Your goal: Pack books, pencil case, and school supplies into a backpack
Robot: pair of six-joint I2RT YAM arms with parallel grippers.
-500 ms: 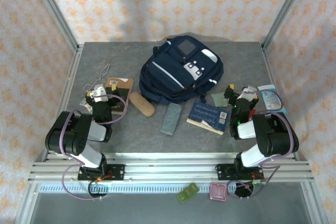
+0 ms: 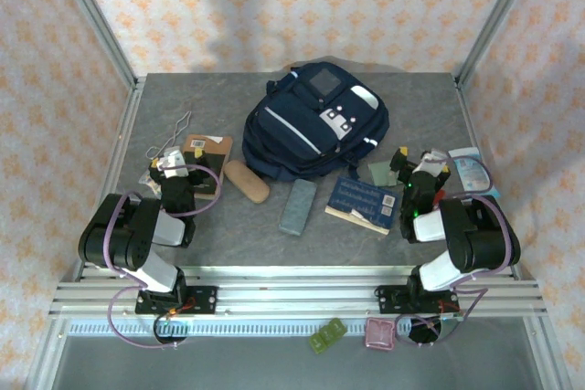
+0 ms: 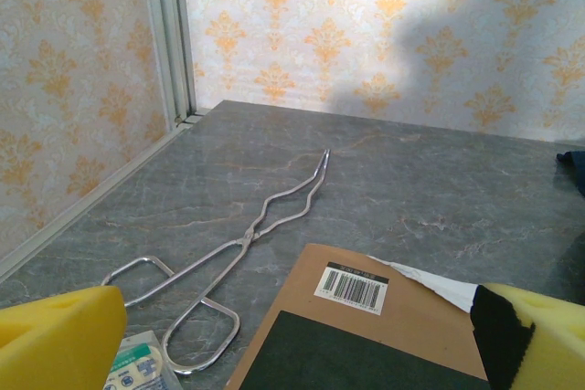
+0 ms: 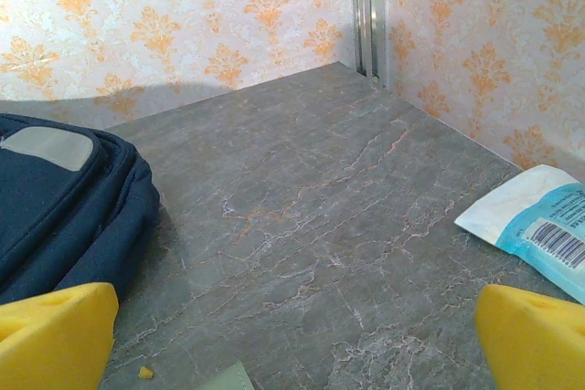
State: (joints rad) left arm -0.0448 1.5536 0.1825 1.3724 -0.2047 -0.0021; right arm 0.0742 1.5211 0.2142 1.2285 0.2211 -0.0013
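Grey marbled tabletop (image 2: 238, 230), pale wallpaper with orange motif on three sides, metal posts in far corners. Backpack (image 2: 315, 125) far-centre, lying front up, skewed to tabletop edges, grey-patch end toward back wall. Blue book (image 2: 364, 200) just near-right of it, long axis left-right, slightly tilted. Brown book (image 2: 212, 148) at left, long axis near-far, near end under my left tool (image 2: 172, 168). Tan case (image 2: 247, 180) slants far-left to near-right. Grey-blue case (image 2: 297, 205) runs near-far. Grey-green square (image 2: 379, 172) beside blue book. My right tool (image 2: 419, 167) at right. Both tools gape wide, gripping nothing.
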